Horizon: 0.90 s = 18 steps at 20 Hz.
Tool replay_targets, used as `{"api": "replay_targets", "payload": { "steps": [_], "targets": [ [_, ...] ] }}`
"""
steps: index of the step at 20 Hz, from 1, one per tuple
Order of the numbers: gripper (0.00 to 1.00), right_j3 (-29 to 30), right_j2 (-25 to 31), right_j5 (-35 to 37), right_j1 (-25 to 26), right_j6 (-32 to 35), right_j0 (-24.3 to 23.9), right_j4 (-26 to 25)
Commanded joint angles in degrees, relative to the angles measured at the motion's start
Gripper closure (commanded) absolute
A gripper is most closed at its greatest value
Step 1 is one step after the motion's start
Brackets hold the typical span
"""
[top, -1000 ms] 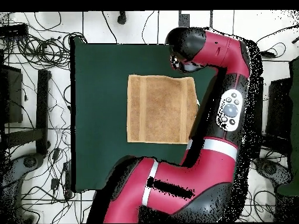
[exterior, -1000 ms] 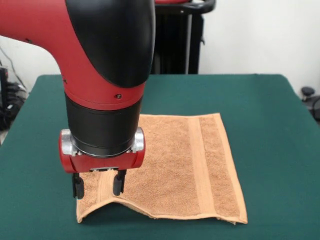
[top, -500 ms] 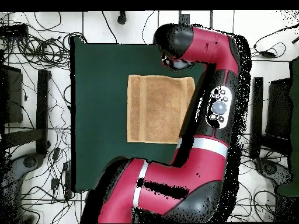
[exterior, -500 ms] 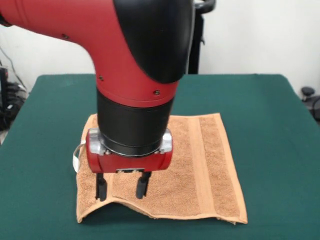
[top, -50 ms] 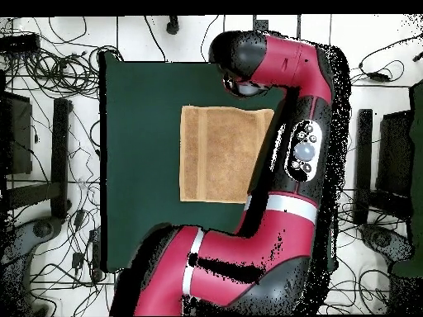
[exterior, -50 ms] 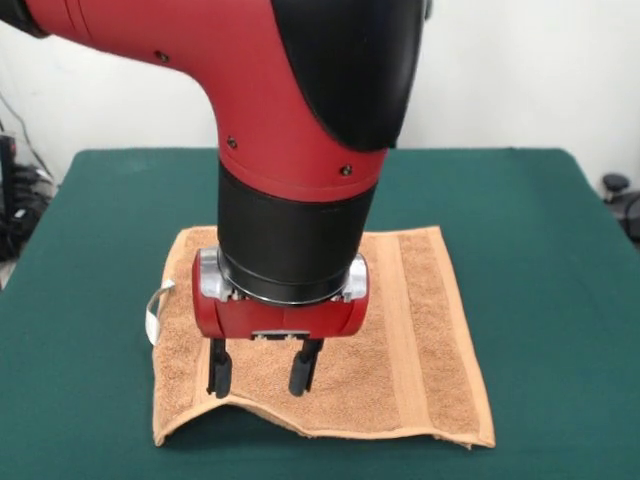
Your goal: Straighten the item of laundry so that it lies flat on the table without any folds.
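Lying mid-table, the orange-tan towel is showing woven bands, a white tag at one side, and a near edge arching up off the green table. I am seeing my gripper spread open, fingertips in the air, clear of the cloth. Overhead, the arm is hiding the gripper; cables are cluttering the floor.

Big dark green table with one thing on it: a light orange towel, lying near the middle. Mostly flat, but lifted in a small hump along one edge. Small white tag at its side.
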Motion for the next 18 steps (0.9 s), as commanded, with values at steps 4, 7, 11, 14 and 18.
{"api": "replay_targets", "payload": {
  "steps": [4, 7, 11, 14, 18],
  "targets": [
    [0.00, 4.4, 1.7, 2.1, -2.6, 15.9, 0.9, 1.3],
    [0.00, 5.3, 1.8, 2.3, -3.2, 16.0, 0.6, 1.3],
    [0.00, 5.3, 1.8, 2.4, -3.0, 16.1, 0.3, 1.1],
    [0.00, 5.6, 2.1, 1.0, -2.4, 16.4, 0.3, 0.9],
    [0.00, 7.5, 2.4, -0.6, -2.5, 16.3, 0.3, 0.6]
  ]
}}
